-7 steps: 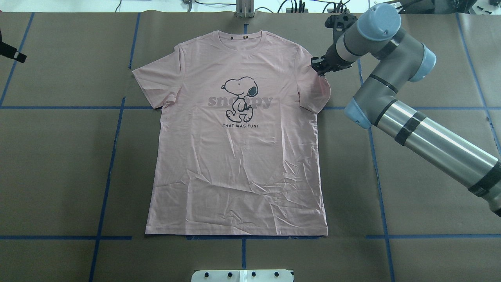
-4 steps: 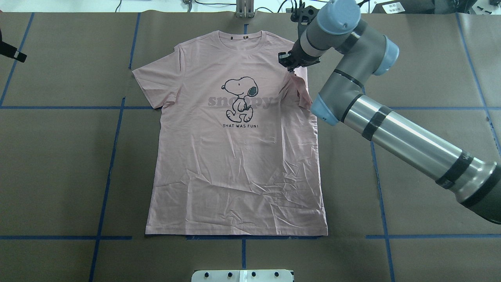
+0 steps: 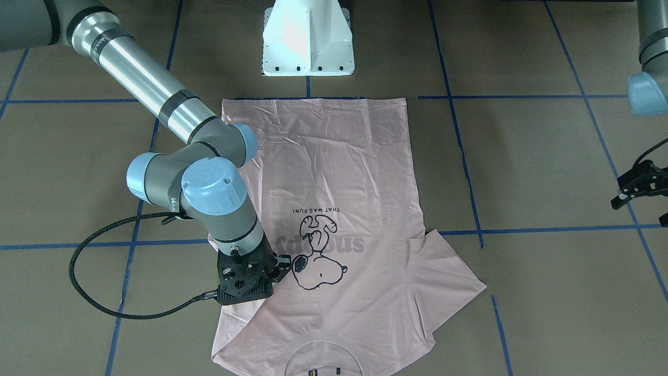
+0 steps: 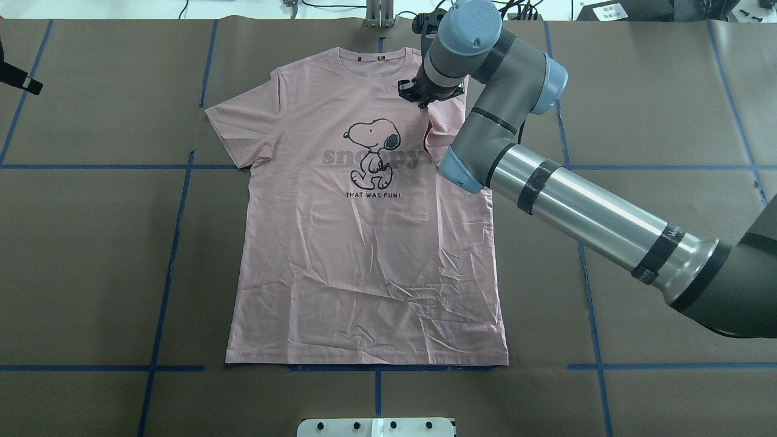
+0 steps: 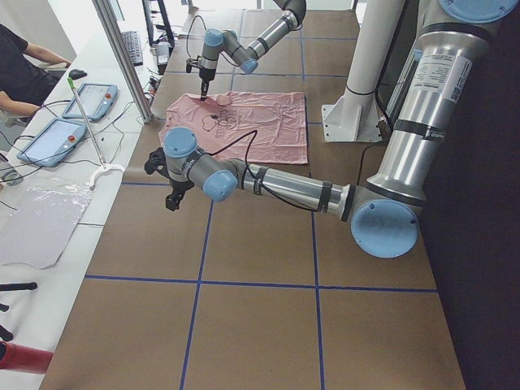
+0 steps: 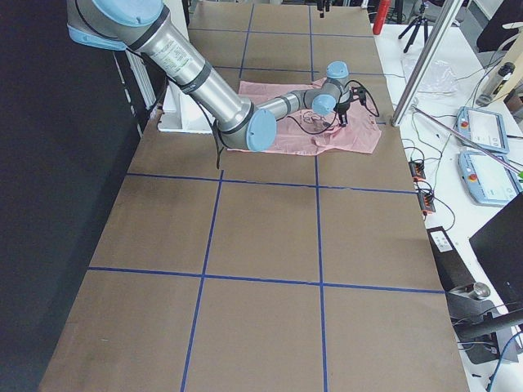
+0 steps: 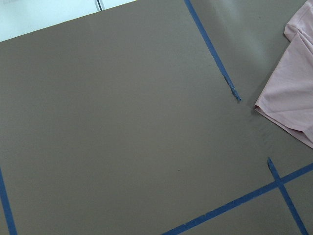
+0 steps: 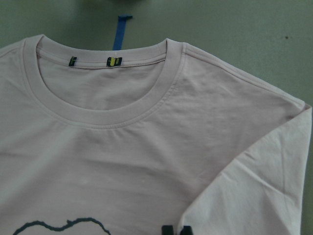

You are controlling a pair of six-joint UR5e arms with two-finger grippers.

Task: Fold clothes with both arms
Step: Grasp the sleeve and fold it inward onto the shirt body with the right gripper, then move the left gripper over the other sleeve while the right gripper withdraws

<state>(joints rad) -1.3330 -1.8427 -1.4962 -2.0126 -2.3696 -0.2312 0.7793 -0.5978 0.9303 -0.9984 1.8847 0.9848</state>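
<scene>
Folding barely begun: right gripper [image 4: 420, 102], jaws pinched on 1 sleeve [image 4: 438, 127], holds it over the shirt [image 4: 364, 255]; left gripper [image 3: 641, 193] waits aside, jaws apart, empty.

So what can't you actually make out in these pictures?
- Left fingers: cut off by the front-facing view's right edge, so open or shut is unclear.
- T-shirt, its folded-in sleeve: overhead, the right arm covers most of it.
- Collar labels: right wrist view, print too small to read.
- Person: exterior left view, cut off by its left edge.
</scene>
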